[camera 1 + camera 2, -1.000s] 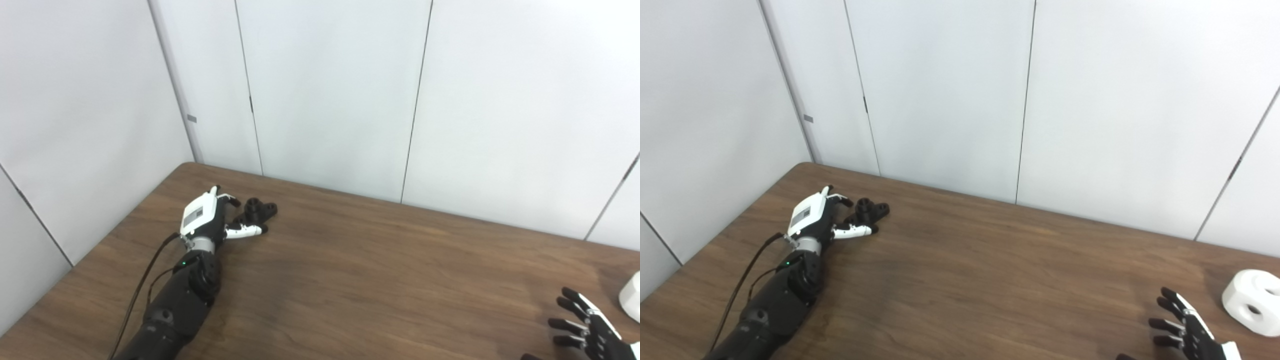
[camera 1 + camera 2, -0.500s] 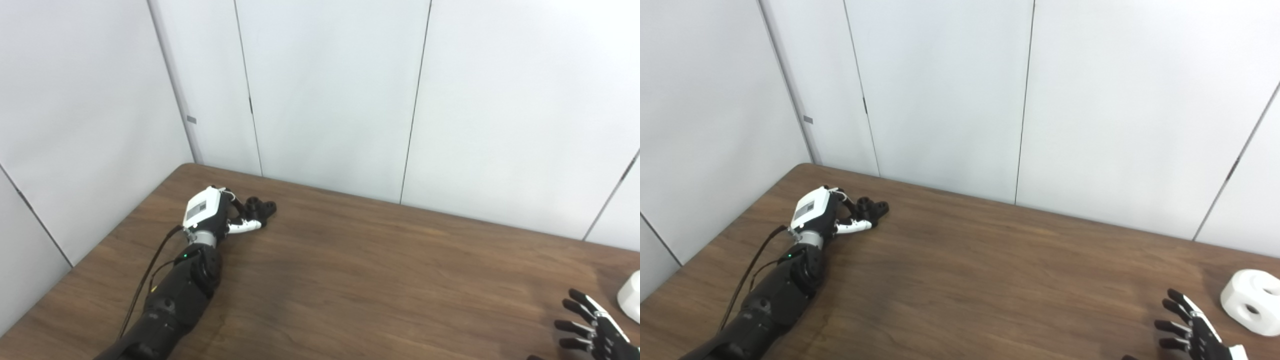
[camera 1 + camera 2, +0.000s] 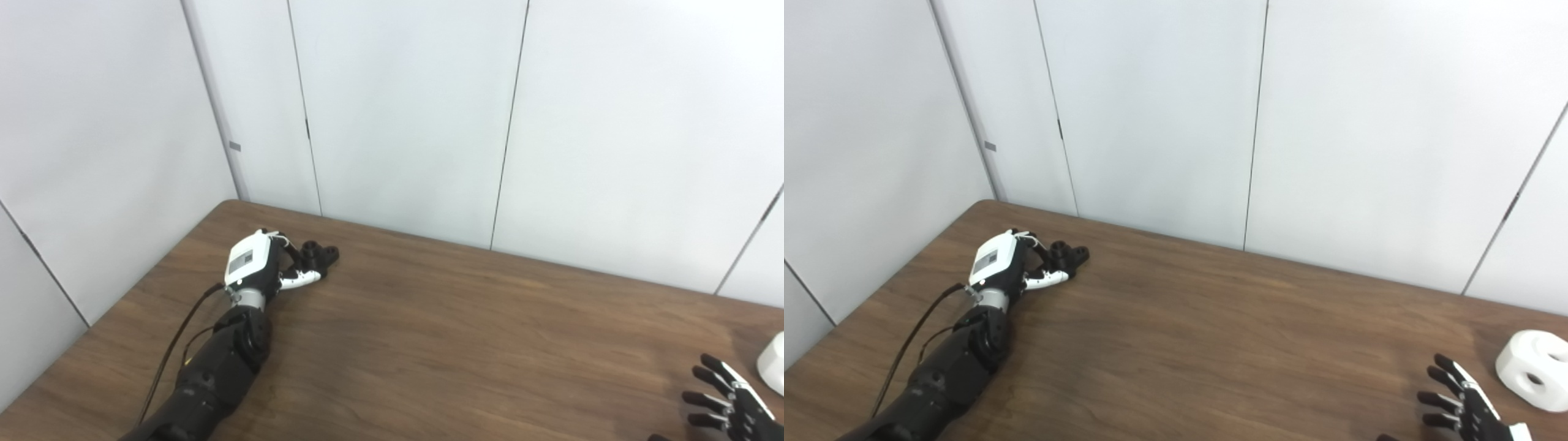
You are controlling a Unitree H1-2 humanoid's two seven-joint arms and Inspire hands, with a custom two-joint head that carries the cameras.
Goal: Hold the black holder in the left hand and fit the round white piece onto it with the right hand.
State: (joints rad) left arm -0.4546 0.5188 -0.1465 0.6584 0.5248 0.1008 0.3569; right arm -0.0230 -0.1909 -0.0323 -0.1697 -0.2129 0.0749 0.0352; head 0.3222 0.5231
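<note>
Fingers [image 3: 1442, 401] of my right hand [image 3: 1473, 416] are spread wide and holding nothing at the near right corner of the table [image 3: 1213, 343], and the round white piece [image 3: 1532, 378] lies on the wood just beyond them to the right, near but apart from the fingertips. It shows a hole in the face turned toward me, so when I go for it I want to close around the outer body and leave that opening free for the fit. Farther off, on the far left of the table, my left hand [image 3: 260, 266] is curled in around the black holder [image 3: 315, 257], thumb lying along its near side. I cannot tell whether the grip is truly closed on it or only resting against it; the holder seems to sit on the table. To do this step well I would tighten slowly, keep the thumb low so the small part does not skid away toward the wall panels [image 3: 404, 110], and check that it lifts squarely, raised bosses facing up, before bringing either arm toward the middle.
</note>
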